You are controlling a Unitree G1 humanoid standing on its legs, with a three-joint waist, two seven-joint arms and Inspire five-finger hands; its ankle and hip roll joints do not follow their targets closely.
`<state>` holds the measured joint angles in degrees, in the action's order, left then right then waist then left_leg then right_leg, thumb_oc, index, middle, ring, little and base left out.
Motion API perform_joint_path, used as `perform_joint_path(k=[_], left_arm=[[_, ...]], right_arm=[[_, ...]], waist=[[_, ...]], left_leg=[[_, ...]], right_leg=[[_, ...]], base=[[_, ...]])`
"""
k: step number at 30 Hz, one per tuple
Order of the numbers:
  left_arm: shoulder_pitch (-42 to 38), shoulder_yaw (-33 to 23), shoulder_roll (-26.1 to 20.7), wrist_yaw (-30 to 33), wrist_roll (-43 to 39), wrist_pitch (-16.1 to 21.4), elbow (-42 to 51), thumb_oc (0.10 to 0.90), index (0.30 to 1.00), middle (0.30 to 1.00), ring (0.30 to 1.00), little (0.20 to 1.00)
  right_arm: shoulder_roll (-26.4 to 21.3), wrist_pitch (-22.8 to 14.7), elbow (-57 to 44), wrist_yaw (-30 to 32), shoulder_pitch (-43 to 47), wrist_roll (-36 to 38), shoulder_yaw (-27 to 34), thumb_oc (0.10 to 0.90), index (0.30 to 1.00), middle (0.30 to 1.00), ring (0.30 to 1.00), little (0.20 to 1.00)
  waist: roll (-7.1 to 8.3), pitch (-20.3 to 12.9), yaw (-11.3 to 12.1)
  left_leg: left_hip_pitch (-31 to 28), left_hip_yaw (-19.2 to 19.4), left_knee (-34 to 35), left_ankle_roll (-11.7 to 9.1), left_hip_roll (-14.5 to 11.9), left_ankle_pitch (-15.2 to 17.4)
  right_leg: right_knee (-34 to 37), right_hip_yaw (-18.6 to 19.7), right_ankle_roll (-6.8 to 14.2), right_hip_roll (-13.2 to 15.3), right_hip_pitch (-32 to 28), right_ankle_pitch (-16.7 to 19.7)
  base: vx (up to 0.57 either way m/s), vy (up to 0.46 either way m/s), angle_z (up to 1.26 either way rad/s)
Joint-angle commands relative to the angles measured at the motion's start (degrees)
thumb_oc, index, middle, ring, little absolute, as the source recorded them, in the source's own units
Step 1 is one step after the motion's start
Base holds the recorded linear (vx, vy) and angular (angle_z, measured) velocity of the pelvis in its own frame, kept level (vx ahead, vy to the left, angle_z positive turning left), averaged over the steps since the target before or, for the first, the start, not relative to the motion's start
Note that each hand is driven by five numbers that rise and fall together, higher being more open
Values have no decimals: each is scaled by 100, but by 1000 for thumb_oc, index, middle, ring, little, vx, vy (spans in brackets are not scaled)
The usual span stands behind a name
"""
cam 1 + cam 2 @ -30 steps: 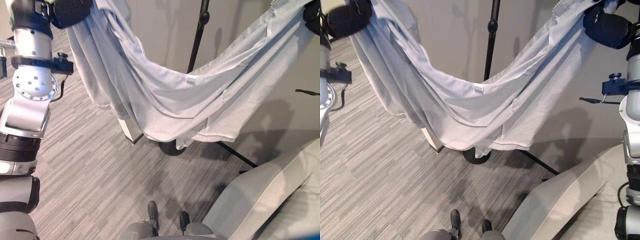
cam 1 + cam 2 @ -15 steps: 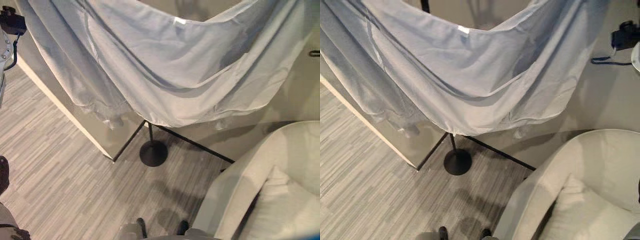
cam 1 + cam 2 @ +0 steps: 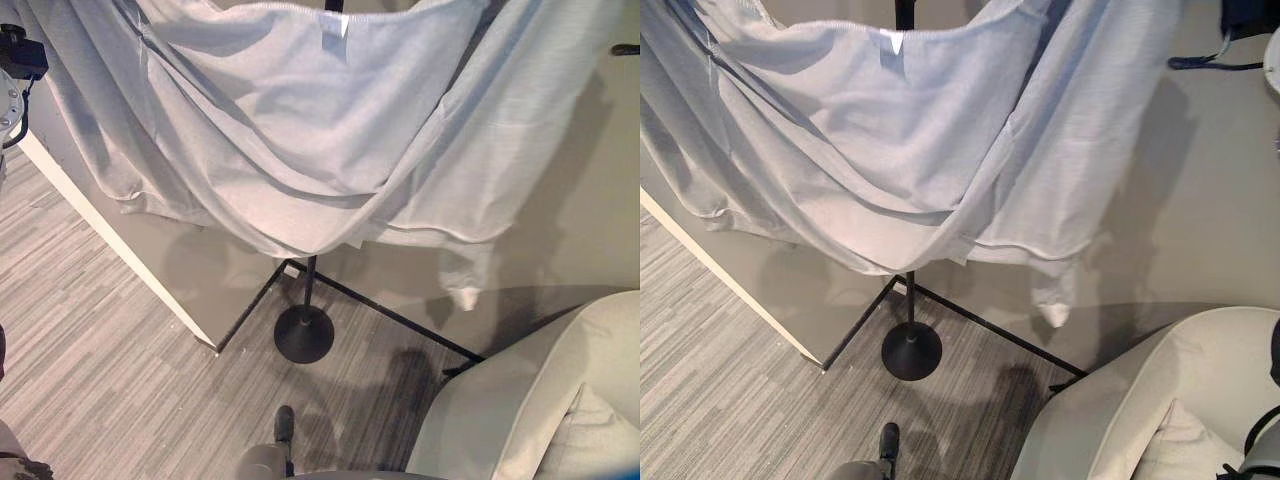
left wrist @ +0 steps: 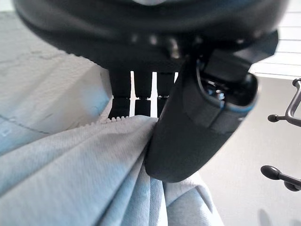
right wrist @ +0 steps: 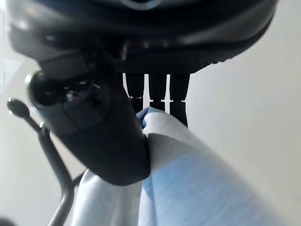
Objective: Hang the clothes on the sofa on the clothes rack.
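Sagging pale-blue shirt [image 3: 300, 150], creased, white collar tag [image 3: 332, 25].

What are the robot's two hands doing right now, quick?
Left hand: shut on the pale shirt, pinching it between thumb and fingers.
Right hand: shut on the same shirt, pinching another part.
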<state>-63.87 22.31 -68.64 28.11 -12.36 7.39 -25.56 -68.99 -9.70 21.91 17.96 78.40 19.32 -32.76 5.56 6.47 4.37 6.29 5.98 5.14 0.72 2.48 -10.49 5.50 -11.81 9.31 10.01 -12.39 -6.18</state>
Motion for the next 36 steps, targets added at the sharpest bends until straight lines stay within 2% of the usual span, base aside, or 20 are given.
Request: perform_joint_path(k=[1,4,6,9,15,18,22,24,26,28,30,31,36], left_arm=[[-1242,168,-490,285,80,-51,-892,400,300,300,300,300],[-1704,634,-316,246,81,-45,-1100,400,300,300,300,300],[-1781,671,-148,255,72,-25,-1083,400,300,300,300,300],[-1567,451,13,277,162,-32,-717,400,300,300,300,300],[-1910,797,64,227,199,-71,-877,400,300,300,300,300],[-2252,1176,171,197,291,-120,-1215,400,300,300,300,300],[-2256,1301,315,121,349,-173,-1494,400,300,300,300,300],[-1718,997,543,26,439,-228,-1489,400,300,300,300,300],[-1513,895,626,-18,483,-233,-1475,400,300,300,300,300],[-1006,632,781,-139,546,-269,-1492,400,300,300,300,300],[-738,536,915,-211,620,-297,-1556,400,300,300,300,300],[-496,463,1083,-294,698,-359,-1718,400,300,300,300,300],[-34,336,1339,-441,852,-420,-1919,400,300,300,300,300]], right_arm=[[-118,10,896,466,1429,-159,-566,400,300,300,300,300],[-89,172,1426,394,1981,-338,-1211,400,300,300,300,300],[-64,306,1670,398,2113,-447,-1367,400,300,300,300,300],[-95,378,1558,432,1844,-540,-1075,400,300,300,300,300],[-91,401,1749,420,2120,-543,-1322,400,300,300,300,300],[6,410,1986,399,2422,-532,-1600,400,300,300,300,300],[120,429,2110,356,2543,-602,-1772,400,300,300,300,300],[217,501,1892,216,2116,-863,-1650,400,300,300,300,300],[253,502,1823,173,1901,-915,-1538,400,300,300,300,300],[379,540,1619,33,1239,-1039,-1184,400,300,300,300,300],[551,539,1543,-44,723,-1126,-922,400,300,300,300,300],[787,556,1585,-108,315,-1219,-769,400,300,300,300,300],[1226,607,1521,-170,-631,-1481,-274,400,300,300,300,300]], waist=[[-89,-497,89],[-62,-451,97],[-80,-421,70],[-157,-438,17],[-207,-464,-39],[-236,-478,-80],[-250,-462,-117],[-264,-393,-140],[-267,-378,-145],[-271,-312,-148],[-282,-235,-137],[-298,-140,-128],[-316,39,-111]], left_leg=[[-927,413,-14,-608,-393,1209],[-883,477,-14,-613,-413,1205],[-882,482,-14,-604,-421,1228],[-923,429,-14,-588,-403,1287],[-1004,442,-14,-593,-406,1312],[-1017,449,-14,-599,-398,1323],[-992,449,-14,-598,-398,1317],[-921,455,-14,-580,-394,1310],[-909,456,-14,-573,-394,1310],[-894,453,-14,-554,-392,1322],[-872,449,-14,-545,-398,1317],[-848,442,-14,-535,-400,1310],[-774,414,-14,-515,-412,1277]], right_leg=[[-50,-22,153,-444,566,399],[-50,-48,177,-438,665,445],[-50,-71,183,-436,697,435],[-50,-122,180,-438,677,400],[-50,-144,195,-455,632,380],[-50,-165,201,-454,620,379],[-50,-177,205,-449,650,392],[-50,-170,198,-441,733,411],[-50,-164,197,-439,750,416],[-50,-150,184,-437,773,418],[-50,-153,172,-436,799,415],[-50,-152,160,-430,826,425],[-50,-146,132,-426,902,446]], base=[[13,11,-12],[11,-3,-16],[38,-10,-21],[87,-20,-5],[41,-14,2],[45,-9,-2],[18,-7,-4],[-10,-1,-9],[-14,2,-12],[-19,4,-6],[-47,2,-6],[-66,0,-1],[-53,2,3]])
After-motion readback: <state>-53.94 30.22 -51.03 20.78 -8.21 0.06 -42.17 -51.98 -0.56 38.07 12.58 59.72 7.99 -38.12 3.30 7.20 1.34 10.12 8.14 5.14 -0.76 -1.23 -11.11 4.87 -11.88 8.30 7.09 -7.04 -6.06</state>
